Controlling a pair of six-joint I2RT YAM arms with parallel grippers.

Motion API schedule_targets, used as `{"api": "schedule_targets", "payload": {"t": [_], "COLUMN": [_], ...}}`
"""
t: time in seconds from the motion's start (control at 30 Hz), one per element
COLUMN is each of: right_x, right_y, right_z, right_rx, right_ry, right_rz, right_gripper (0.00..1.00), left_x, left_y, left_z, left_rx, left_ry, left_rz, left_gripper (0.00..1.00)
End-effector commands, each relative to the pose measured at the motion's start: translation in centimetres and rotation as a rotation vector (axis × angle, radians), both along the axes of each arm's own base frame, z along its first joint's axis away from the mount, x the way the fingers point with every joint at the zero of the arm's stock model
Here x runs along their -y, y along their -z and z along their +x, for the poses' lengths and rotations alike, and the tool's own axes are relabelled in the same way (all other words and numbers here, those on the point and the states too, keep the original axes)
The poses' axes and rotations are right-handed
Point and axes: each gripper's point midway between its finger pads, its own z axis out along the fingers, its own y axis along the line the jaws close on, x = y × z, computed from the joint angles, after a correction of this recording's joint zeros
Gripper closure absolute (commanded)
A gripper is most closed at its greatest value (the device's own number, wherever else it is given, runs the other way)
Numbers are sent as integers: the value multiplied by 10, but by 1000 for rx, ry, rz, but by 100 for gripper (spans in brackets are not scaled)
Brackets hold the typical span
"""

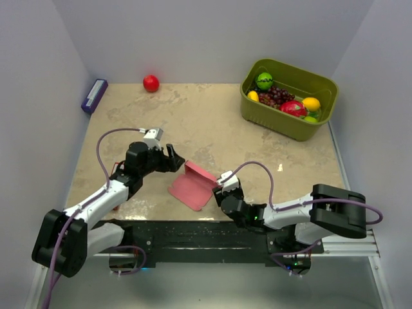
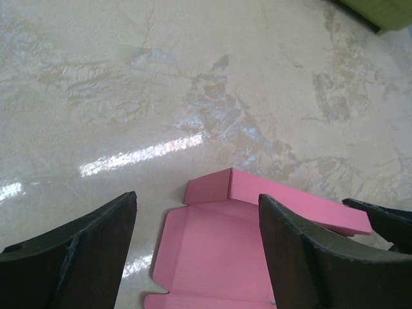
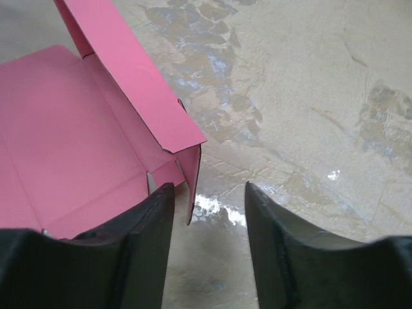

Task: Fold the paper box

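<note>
The pink paper box (image 1: 190, 188) lies flat and unfolded near the table's front middle, with its far-right side flap (image 1: 200, 172) standing up. My left gripper (image 1: 175, 158) hovers at the box's far-left end, open; in the left wrist view its fingers (image 2: 87, 251) straddle the box panel (image 2: 215, 257) without touching it. My right gripper (image 1: 223, 187) is at the box's right edge, open. In the right wrist view the box (image 3: 71, 141) fills the left, and a small corner tab (image 3: 193, 177) hangs just inside the left finger, with no pinch on it.
A green basket (image 1: 261, 114) of fruit stands at the back right. A red ball (image 1: 150, 83) lies at the back edge, and a purple and white packet (image 1: 94, 96) leans in the back left corner. White walls close in the table.
</note>
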Motion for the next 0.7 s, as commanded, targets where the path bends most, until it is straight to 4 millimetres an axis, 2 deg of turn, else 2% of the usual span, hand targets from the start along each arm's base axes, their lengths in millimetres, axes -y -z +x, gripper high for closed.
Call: {"api": "schedule_targets", "payload": {"t": [0.0,0.07,0.17,0.2,0.23,0.27,0.33,0.37,0.47,0.53,0.67], "right_x": [-3,-1,8,15,16,21,21,25,22,11,-14], "right_y": [-20,-24,-35,-32,-48,-47,-63,-60,-65,-70,-56], "right_z": [0,-4,-12,-15,-17,-20,-23,-26,-29,-34,-47], "right_rx": [-6,-35,-83,-104,-108,-133,-148,-178,-218,-243,-337], "right_ry": [35,46,63,73,70,79,79,94,97,51,-26], "right_rz": [90,146,240,225,288,290,343,340,355,370,378], "right_gripper": [42,39,37,37,37,36,37,39,44,47,56], "left_x": [18,19,23,24,26,28,32,34,40,44,52], "left_y": [-38,-42,-36,-29,-27,-26,-22,-21,-16,-15,-13], "left_z": [10,13,18,19,19,21,23,23,25,23,20], "left_rx": [133,152,141,122,117,123,115,113,101,106,101], "left_ry": [73,76,97,102,112,117,136,140,162,182,211], "left_rz": [-99,-104,-94,-90,-92,-94,-104,-110,-133,-156,-194], "left_gripper": [20,21,22,24,25,26,28,29,34,35,36]}}
